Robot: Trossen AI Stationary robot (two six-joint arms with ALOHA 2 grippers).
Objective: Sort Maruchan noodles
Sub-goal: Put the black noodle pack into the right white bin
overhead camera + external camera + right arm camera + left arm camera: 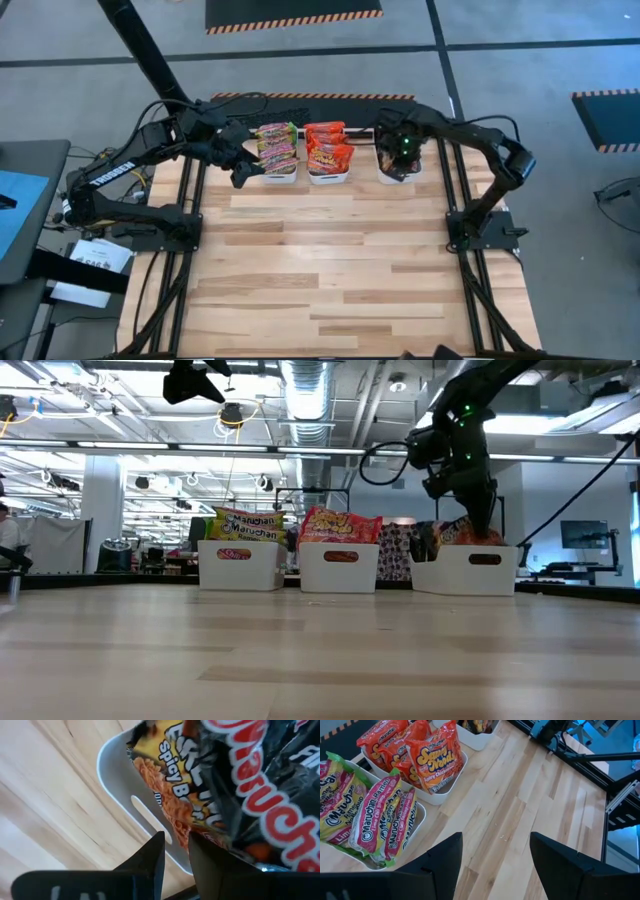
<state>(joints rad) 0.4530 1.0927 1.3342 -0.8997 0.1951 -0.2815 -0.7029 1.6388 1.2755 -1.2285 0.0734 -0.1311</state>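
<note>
Low view: wooden table (320, 660), lit workshop behind; left claw (495, 865) spread, right claw's (175, 852) state unclear.

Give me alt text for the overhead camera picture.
Three white bins of noodle packets sit in a row at the wooden table's far edge. The right gripper is over the right-hand bin, the left gripper beside the left-hand bin.

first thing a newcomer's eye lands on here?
Three white bins in a row at the table's far edge, sorted by colour: green-yellow packets in the left bin, red-orange packets in the middle one, black packets in the right bin. Next, the right gripper down at the right bin, fingers close together at a black packet. The left gripper hangs open beside the left bin.
</note>
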